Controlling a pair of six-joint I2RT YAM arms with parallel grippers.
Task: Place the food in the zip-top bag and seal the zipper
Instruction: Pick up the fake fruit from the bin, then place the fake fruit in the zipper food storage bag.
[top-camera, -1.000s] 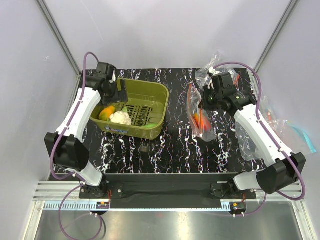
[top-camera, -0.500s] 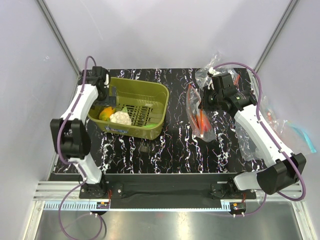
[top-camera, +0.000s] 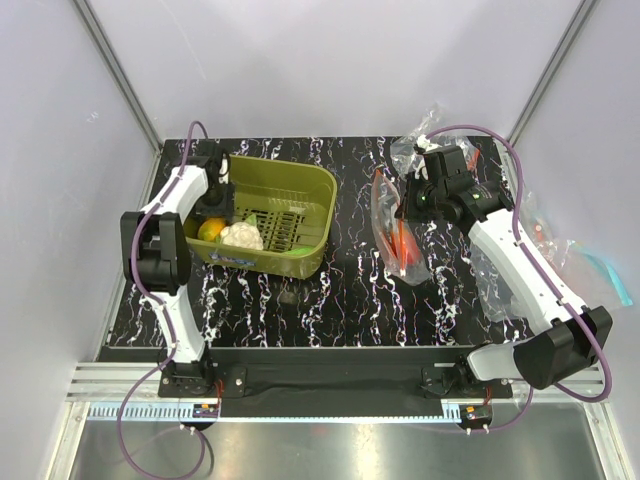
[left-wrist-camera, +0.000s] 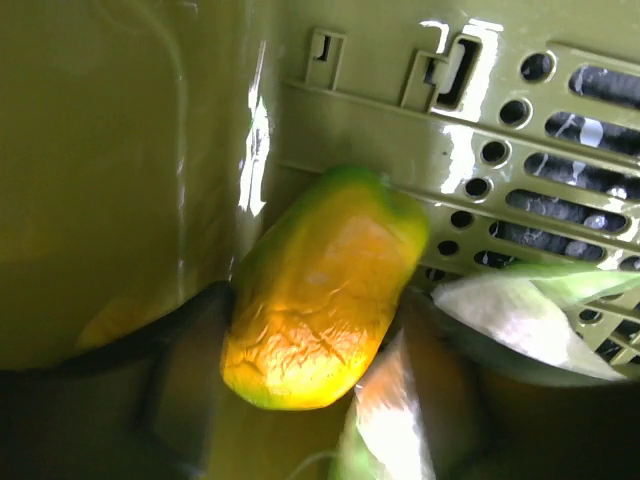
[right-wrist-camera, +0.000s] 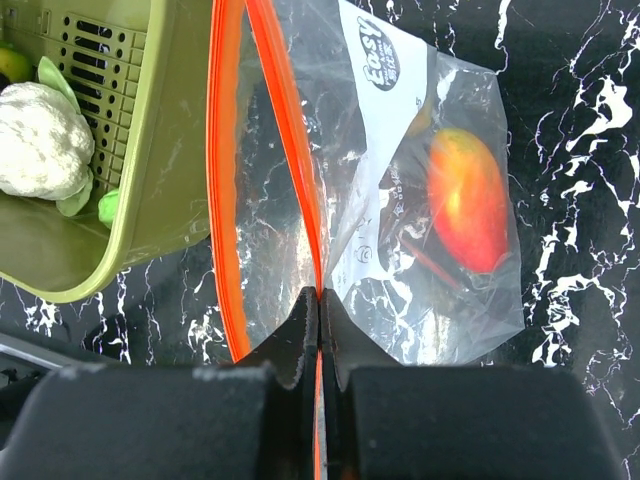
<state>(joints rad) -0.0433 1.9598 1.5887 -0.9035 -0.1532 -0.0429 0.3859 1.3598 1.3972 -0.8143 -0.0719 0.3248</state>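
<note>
The olive-green basket (top-camera: 300, 195) holds the orange piece (top-camera: 209, 230), the white cauliflower (top-camera: 241, 236) and a green leafy piece (top-camera: 300, 253). My left gripper (top-camera: 213, 207) is down inside the basket's left end. In the left wrist view it (left-wrist-camera: 310, 345) is open, a blurred finger on each side of the orange piece (left-wrist-camera: 320, 285). My right gripper (right-wrist-camera: 318, 296) is shut on the red zipper (right-wrist-camera: 285, 130) of the zip-top bag (right-wrist-camera: 400, 250) and holds its mouth open. The red-and-yellow mango (right-wrist-camera: 466, 200) lies inside the bag (top-camera: 398, 240).
Loose clear bags lie at the right edge (top-camera: 497, 285) and the back right corner (top-camera: 418, 143). A bag with a light-blue strip (top-camera: 603, 268) lies off the table on the right. The basket's wall (right-wrist-camera: 170, 150) stands just left of the bag's mouth.
My left gripper has swung from above the basket's back left rim down into its left end, over the orange piece. The right gripper and the bag have barely moved.
</note>
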